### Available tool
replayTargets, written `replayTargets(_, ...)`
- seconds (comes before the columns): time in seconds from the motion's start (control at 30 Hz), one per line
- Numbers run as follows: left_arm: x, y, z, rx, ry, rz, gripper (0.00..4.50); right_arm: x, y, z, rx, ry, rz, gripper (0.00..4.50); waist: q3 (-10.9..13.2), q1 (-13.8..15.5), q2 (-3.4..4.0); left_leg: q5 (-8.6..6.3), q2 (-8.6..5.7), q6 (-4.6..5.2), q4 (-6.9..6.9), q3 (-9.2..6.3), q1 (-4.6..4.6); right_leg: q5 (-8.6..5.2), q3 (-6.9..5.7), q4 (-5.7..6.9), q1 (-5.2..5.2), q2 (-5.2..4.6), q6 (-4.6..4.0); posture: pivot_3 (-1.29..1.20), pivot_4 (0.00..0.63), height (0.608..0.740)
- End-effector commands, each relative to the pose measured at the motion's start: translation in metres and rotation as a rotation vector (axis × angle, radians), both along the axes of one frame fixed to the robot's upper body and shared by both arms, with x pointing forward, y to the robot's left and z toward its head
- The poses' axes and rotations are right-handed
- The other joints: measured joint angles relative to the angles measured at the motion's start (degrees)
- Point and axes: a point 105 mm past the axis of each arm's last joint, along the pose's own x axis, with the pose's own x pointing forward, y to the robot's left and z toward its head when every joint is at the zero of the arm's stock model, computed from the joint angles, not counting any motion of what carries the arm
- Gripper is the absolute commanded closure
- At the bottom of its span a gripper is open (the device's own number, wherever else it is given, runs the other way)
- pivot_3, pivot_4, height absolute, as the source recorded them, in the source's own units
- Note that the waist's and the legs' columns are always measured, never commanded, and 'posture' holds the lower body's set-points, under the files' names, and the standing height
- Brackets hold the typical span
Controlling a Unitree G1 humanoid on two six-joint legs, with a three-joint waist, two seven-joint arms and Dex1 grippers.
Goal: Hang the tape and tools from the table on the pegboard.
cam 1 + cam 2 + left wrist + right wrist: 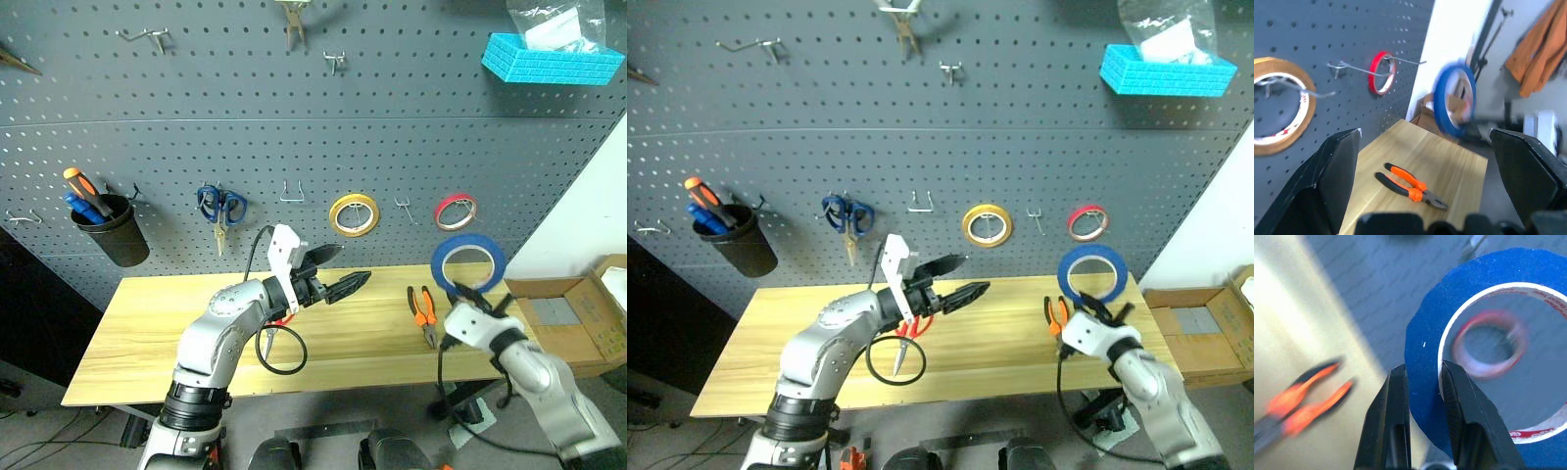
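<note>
**Blue tape held up in front of the pegboard, other tools on the table**

A dark grey pegboard (294, 127) stands behind a light wood-grain table (157, 333).

The right gripper (1422, 382) has its two black fingers clamped on the rim of one blue roll of tape (468, 262). The roll is held upright, lifted clear of the table, in front of the pegboard near the table's right end. Through its hole, in the right wrist view, the red roll on the board can be seen.

The left gripper (345, 270) hovers above the middle of the table with its jaws wide apart and nothing between them. It points to the right, towards the blue tape.

On the table lies one pair of orange-and-black-handled pliers (424, 315), flat, towards the right end, just left of the right gripper. One pair of red-handled scissors (913, 338) lies near the middle, partly hidden under the left arm.

Hanging on the pegboard are two rolls of tape: one yellow roll (354, 214) and one red roll (456, 211), each on its own hook. Left of them hangs one pair of blue-handled scissors (221, 210). Further left, one black cup (116, 231) holds an orange-handled screwdriver (82, 188). One blue basket (551, 58) sits at the upper right.
</note>
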Motion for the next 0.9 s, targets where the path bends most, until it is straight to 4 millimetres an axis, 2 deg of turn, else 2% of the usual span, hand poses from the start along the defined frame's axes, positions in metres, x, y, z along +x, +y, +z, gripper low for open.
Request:
replayTargets(0.03, 0.008, -0.004, 0.011, 0.004, -0.063, 0.006, 0.00, 0.019, 0.002, 0.016, -0.006, -0.062, 0.046, 4.13, -0.3, 0.1, -0.09, 0.00, -0.01, 0.00, 0.00, 0.00, -0.02, 0.00, 0.01, -0.02, 0.00, 0.00, 0.00, 0.00, 0.002, 0.740)
replayTargets(0.27, 0.016, -0.003, 0.012, 0.012, -0.085, 0.019, 0.00, 0.032, 0.011, 0.026, -0.064, -0.116, 0.169, 4.13, -0.5, 0.7, -0.14, 0.00, -0.01, -0.02, 0.00, -0.01, -0.57, 0.08, -0.02, -0.05, -0.38, -0.04, -0.30, 0.01, 0.002, 0.740)
replayTargets(0.47, 0.018, 0.002, 0.011, 0.019, -0.089, 0.036, 0.00, 0.038, 0.020, 0.016, -0.045, -0.014, 0.250, 4.13, -0.5, 0.8, -0.12, 0.04, 0.01, -0.10, 0.02, -0.05, -0.55, 0.09, -0.08, -0.01, -0.36, -0.04, -0.31, 0.02, 0.011, 0.740)
replayTargets(0.67, 0.020, 0.003, 0.012, 0.017, -0.092, 0.042, 0.00, 0.045, 0.016, 0.004, -0.007, 0.152, 0.263, 4.13, -0.5, 1.1, -0.11, -0.02, -0.01, 0.01, 0.08, -0.04, -0.48, 0.11, -0.07, 0.03, -0.28, -0.04, -0.29, 0.02, 0.020, 0.740)
replayTargets(0.9, 0.021, -0.004, 0.014, 0.007, -0.096, 0.028, 0.00, 0.054, 0.006, 0.006, -0.042, 0.171, 0.248, 4.13, -0.5, 1.2, -0.11, -0.02, 0.00, 0.00, 0.08, -0.04, -0.48, 0.11, -0.07, 0.03, -0.28, -0.05, -0.30, 0.01, 0.033, 0.740)
